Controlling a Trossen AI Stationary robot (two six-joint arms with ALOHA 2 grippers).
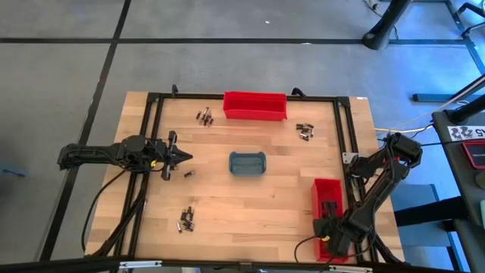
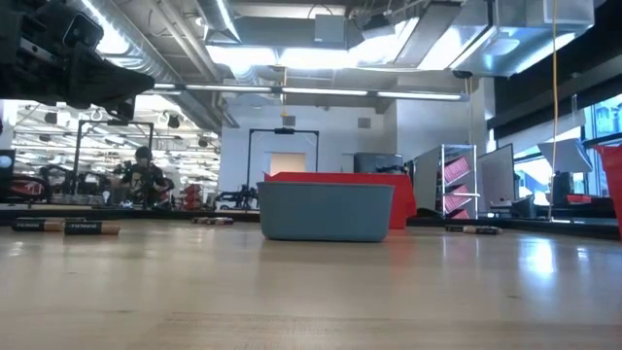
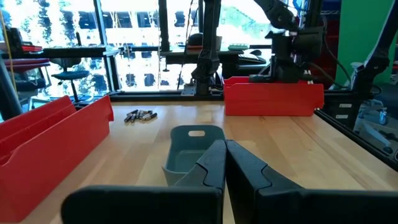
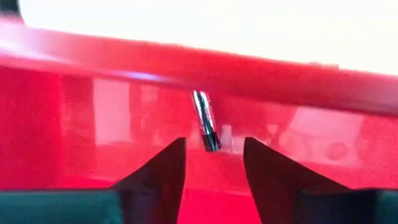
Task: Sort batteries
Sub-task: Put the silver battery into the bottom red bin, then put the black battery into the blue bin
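Batteries lie in small clusters on the wooden table: far left [image 1: 204, 116], far right [image 1: 305, 130], near left [image 1: 186, 220], and one lies alone [image 1: 189, 174]. My right gripper [image 1: 331, 220] points down into the red bin [image 1: 327, 199] at the near right, fingers open. In the right wrist view, one silvery-dark battery [image 4: 205, 121] shows just beyond the gap between the fingertips [image 4: 214, 142], against the bin's red inside, touching neither finger. Whether it rests on the bin I cannot tell. My left gripper [image 1: 186, 157] waits shut at the table's left, pointing level toward the grey-blue tray [image 1: 248, 163].
A second long red bin [image 1: 255, 105] stands at the far edge. The grey-blue tray [image 3: 193, 146] sits mid-table, right ahead of my left gripper [image 3: 225, 146]. A black frame [image 1: 151, 102] borders the work area. Bare wood lies between the tray and the near edge.
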